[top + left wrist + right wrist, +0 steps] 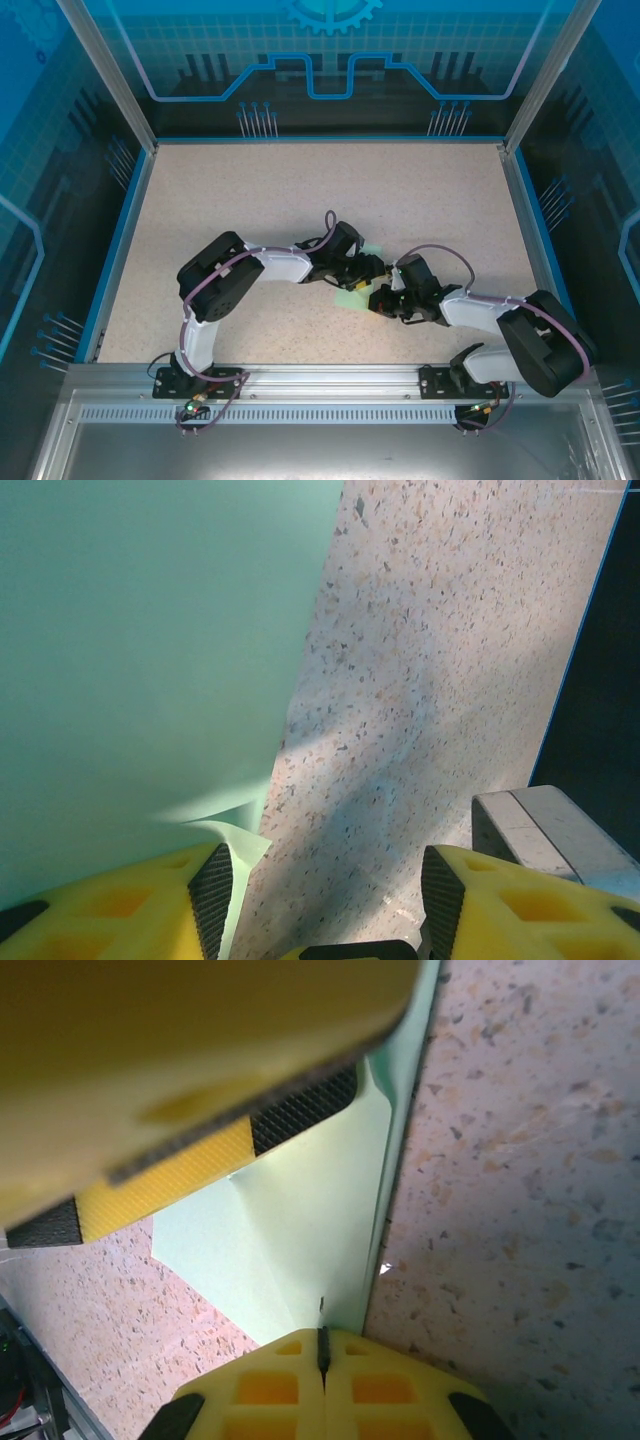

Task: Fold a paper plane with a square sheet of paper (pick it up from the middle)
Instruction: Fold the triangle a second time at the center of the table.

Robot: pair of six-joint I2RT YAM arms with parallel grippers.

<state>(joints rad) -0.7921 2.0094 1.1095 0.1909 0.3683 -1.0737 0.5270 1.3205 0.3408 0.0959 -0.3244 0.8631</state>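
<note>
The square sheet of paper [352,293], pale mint green and creased, lies mid-table between both arms. In the right wrist view the paper [300,1230] runs up from my right gripper [322,1345], whose fingers are pressed together and pinch its near edge at a crease. My right gripper [383,298] sits just right of the sheet. The left gripper [372,268] hovers over the paper's far side. Its jaws stand apart in the left wrist view [325,900], with bare table between them. A big raised face of paper [150,650] stands left of its left pad [210,900], one corner curling against it.
The speckled beige table [300,190] has a blue rim [112,250] and metal frame posts at the sides. One yellow finger of the left gripper [200,1060] crosses the top of the right wrist view. A grey block-shaped part [540,825] sits beside the left gripper's right finger.
</note>
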